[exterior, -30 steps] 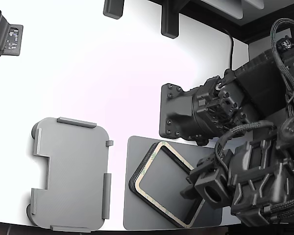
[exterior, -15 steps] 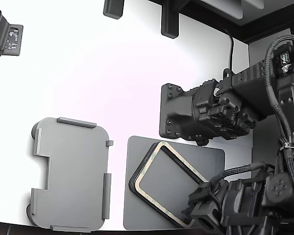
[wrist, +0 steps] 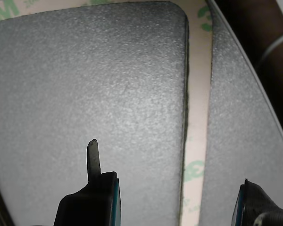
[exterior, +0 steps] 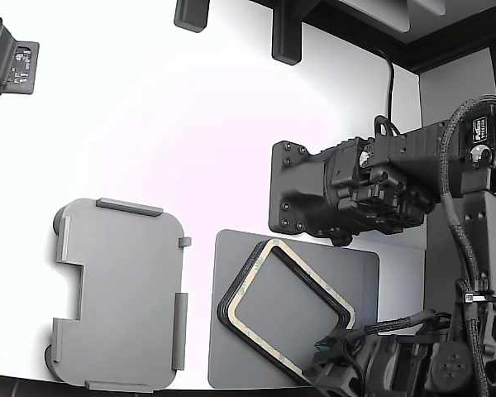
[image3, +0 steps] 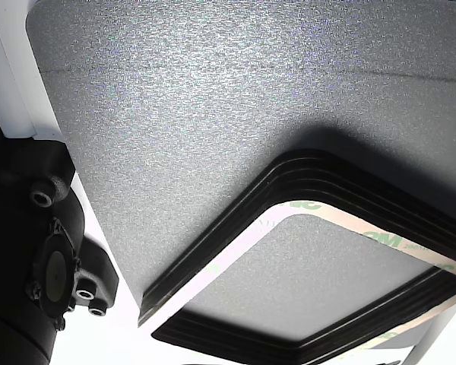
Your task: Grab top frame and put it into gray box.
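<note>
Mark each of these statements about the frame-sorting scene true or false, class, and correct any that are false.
1. The top frame lies on the pile of black-edged frames. True.
2. The gray box already holds a frame. False: it is empty.
3. In the exterior view, the gray box lies to the left of the dark gray mat. True.
4. The gripper is shut on the top frame. False: in the wrist view its fingers stand apart, one on each side of a strip of the frame, not closed on it.
5. The pile of frames sits straight on the mat, edges parallel. False: it lies turned at an angle to the mat's edges.
</note>
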Controlling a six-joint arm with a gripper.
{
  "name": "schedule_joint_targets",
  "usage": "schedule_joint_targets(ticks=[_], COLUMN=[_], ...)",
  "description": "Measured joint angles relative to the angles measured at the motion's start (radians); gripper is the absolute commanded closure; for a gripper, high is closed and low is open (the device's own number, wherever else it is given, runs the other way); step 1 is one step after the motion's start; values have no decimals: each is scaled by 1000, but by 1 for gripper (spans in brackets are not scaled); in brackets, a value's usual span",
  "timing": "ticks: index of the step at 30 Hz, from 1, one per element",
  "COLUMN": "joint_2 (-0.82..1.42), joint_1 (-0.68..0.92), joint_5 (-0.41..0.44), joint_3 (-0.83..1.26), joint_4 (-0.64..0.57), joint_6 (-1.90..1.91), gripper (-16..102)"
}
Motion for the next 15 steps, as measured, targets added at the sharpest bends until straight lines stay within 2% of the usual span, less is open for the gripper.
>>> schedule_joint_targets(ticks=[5,15], joint_2=[-38,-54], joint_1=[14,37], joint_5=[14,2], joint_3=[-11,2], joint_4=[-31,-86], joint_6=[-6,6], gripper=[-7,-7])
